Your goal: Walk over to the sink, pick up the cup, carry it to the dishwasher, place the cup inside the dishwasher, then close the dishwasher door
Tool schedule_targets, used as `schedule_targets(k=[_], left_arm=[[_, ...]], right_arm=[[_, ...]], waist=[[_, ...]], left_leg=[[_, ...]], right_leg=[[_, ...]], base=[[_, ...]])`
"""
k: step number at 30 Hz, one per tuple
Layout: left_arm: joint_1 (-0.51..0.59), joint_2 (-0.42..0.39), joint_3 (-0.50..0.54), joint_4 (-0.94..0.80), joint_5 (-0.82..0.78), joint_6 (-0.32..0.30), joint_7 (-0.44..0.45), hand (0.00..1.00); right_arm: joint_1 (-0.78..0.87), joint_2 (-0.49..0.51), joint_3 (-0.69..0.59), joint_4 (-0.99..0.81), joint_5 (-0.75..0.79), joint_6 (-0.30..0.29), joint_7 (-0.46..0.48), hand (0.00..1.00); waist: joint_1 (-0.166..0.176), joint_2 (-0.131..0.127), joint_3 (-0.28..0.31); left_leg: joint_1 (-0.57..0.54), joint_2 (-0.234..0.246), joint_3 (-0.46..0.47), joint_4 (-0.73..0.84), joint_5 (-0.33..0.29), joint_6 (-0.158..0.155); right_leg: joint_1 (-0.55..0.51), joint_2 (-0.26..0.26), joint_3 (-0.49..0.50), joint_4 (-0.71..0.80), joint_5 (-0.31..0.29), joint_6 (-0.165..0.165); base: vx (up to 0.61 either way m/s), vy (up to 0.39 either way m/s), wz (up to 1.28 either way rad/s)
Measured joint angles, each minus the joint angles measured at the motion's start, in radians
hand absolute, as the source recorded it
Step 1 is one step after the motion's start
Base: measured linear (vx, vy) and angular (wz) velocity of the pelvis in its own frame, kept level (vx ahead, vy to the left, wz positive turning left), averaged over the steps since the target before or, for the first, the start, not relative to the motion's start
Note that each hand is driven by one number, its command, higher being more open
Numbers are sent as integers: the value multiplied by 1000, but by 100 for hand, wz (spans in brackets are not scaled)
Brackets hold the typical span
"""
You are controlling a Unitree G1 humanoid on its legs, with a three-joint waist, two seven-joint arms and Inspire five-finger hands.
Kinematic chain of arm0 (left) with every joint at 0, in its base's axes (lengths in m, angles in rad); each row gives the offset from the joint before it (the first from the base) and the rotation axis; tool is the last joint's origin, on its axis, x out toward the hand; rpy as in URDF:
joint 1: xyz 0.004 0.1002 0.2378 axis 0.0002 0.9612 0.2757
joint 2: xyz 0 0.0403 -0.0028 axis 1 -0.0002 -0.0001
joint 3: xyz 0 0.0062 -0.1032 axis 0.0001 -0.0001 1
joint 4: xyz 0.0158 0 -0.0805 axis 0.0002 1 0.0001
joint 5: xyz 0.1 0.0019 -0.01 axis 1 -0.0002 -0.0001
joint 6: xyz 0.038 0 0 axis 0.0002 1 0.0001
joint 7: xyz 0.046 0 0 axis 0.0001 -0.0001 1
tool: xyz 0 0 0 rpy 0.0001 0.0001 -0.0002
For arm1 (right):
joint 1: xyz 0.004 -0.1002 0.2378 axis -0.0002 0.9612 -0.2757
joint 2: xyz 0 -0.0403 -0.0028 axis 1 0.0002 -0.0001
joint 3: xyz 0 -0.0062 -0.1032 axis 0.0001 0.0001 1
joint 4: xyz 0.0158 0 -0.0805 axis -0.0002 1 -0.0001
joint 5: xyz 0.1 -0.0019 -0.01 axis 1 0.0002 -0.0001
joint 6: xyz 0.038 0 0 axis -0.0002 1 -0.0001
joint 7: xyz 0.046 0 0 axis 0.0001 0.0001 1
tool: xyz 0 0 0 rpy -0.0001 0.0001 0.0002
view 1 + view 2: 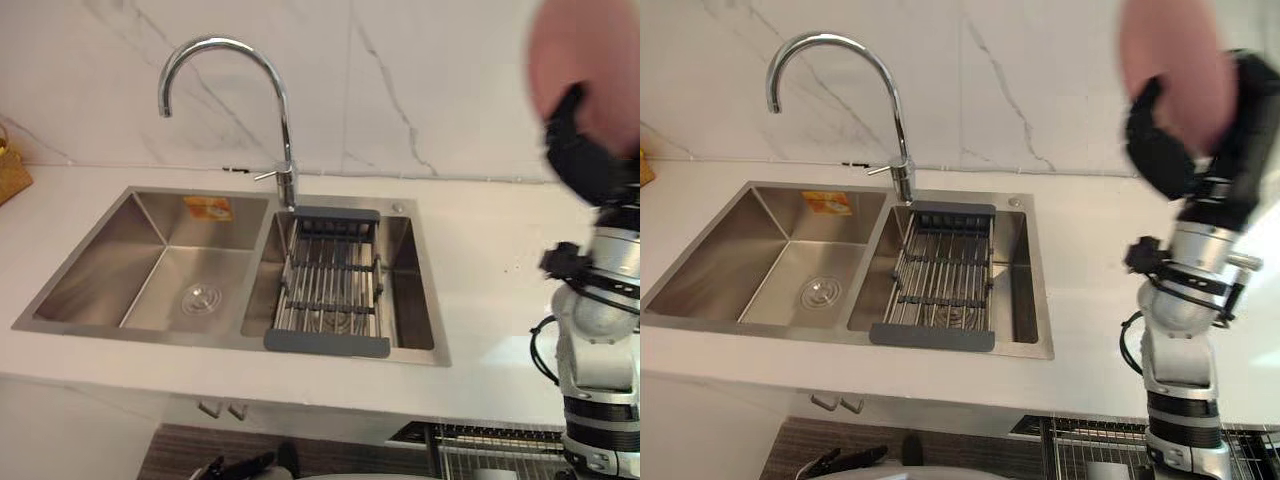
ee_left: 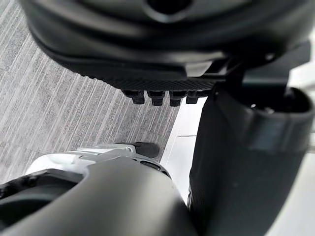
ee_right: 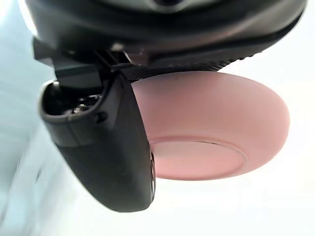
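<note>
Right robot hand (image 1: 1162, 150) clasping pink cup (image 1: 1170, 60) beside sink (image 1: 740, 245), drying rack (image 1: 940, 275) in its right basin

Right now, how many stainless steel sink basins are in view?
2. The left basin shows a round drain; the right basin is spanned by a grey-ended wire rack.

Rack (image 1: 328, 290) in right basin of sink (image 1: 150, 215), faucet (image 1: 287, 140) behind

Place: you're looking at a kitchen.
Sink: steel double sink (image 1: 150, 235) set in the white table (image 1: 490, 260), with a tall curved tap (image 1: 286, 140) behind.
Rack: drainer rack (image 1: 328, 290) across the right basin.
Wall: marble-look panels (image 1: 450, 80).
Below: wire basket (image 1: 1090, 430) under the table's edge.
</note>
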State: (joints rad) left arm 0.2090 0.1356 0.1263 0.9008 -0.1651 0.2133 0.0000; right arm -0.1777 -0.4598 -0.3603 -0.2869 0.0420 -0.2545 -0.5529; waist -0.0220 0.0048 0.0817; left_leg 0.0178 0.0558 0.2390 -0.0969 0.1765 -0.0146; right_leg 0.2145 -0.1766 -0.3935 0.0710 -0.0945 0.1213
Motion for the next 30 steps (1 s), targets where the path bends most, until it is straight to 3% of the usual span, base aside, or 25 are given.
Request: schedule_targets(k=[4,7,8,13,18,19,22,24,25,27,29,30], left_arm=[[7,-4,-7,5,1,6,0,100],[9,2,-19,17,9,16,0,100],[9,1,-19,19,9,20,0,100],[10,2,-43,13,32,55,0,100],[2,13,-68,-34,28,82,4,100],[1,13,-68,-45,27,84,7,100],[-19,14,-67,-75,-4,98,30,100],[-34,24,-65,-85,-48,120,52,100],[-47,35,-64,-90,-55,131,66,100],[-72,43,-64,-90,-58,139,74,100],[-88,38,-65,-98,-79,147,79,100],[-95,25,-66,-105,-92,155,82,100]], right_arm=[[87,0,-168,5,-82,73,-91,0],[200,9,-273,68,-115,99,-86,0],[217,16,-293,92,-127,102,-83,0],[389,205,-384,236,-202,120,-113,0],[460,369,-330,236,-328,116,-159,0],[461,378,-315,235,-344,115,-162,0],[463,424,-216,200,-393,114,-157,0],[465,457,-124,165,-433,99,-125,0],[466,460,-53,165,-456,87,-105,0],[467,460,-5,184,-478,83,-93,0],[454,450,37,256,-483,84,-90,0],[437,433,70,331,-487,85,-88,0]], waist=[[-26,16,-10],[-57,8,-19],[-59,9,-21],[-111,10,-23],[-116,8,10],[-113,8,20],[-91,7,69],[-70,-8,91],[-67,-20,104],[-73,-43,120],[-69,-63,130],[-63,-68,132]], left_leg=[[12,33,59,0,-21,-11],[13,40,118,1,-30,-33],[19,40,135,8,-22,-28],[31,45,207,0,-25,-25],[7,48,291,0,-34,-18],[0,49,305,0,-34,-18],[-10,73,393,1,-40,-15],[-9,93,462,1,-48,-12],[-12,100,491,1,-50,-13],[-23,99,489,1,-48,-16],[-29,98,472,1,-40,-27],[-32,98,461,1,-31,-38]], right_leg=[[-31,19,62,2,11,-16],[-65,14,89,-5,4,-31],[-73,12,102,-2,-6,-40],[-140,7,185,52,-8,-17],[-217,8,256,44,11,-18],[-231,2,245,44,12,-20],[-267,-49,59,45,22,-127],[-289,-87,-74,55,35,-168],[-303,-115,-139,91,38,-169],[-319,-132,-162,121,47,-155],[-319,-136,-174,126,67,-125],[-308,-132,-180,109,90,-91]], base=[[-60,-22,-48],[-54,-12,-46],[-15,12,-55],[9,30,-44],[-11,43,-50],[-63,66,-70],[-30,57,-85],[9,14,-104],[5,-25,-68],[10,-79,-10],[70,-117,22],[88,-65,19]])
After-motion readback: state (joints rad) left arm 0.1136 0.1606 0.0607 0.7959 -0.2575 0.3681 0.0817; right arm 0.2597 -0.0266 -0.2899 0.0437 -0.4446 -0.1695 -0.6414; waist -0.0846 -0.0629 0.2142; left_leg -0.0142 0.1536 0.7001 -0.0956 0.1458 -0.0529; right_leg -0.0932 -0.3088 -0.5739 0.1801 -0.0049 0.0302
